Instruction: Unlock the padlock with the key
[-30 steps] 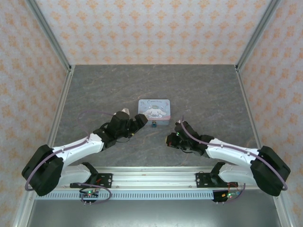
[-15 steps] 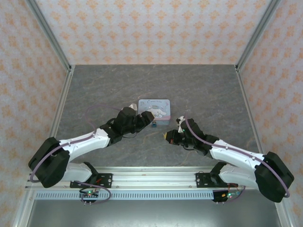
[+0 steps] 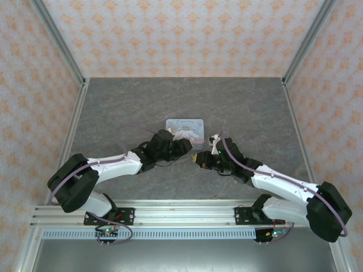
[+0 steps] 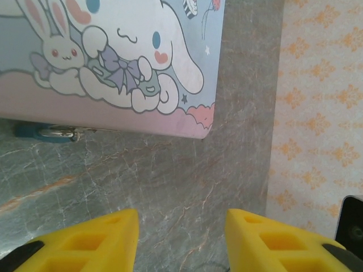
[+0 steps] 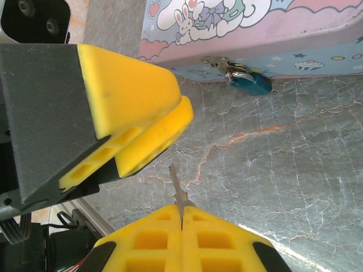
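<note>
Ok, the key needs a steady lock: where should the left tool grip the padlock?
Probably the padlock by its teal body, pinched from the table side with the left tool: its shackle hangs in the latch of the tin, whose wall blocks the back.

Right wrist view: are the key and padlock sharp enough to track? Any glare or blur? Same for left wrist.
Right wrist view: key sharp but thin against the marbled table; padlock crisp, shackle bright but not blown out; light even, soft shadow under the tin. Left wrist view: padlock small at the left edge beside the tin, slightly soft; no glare.
</note>
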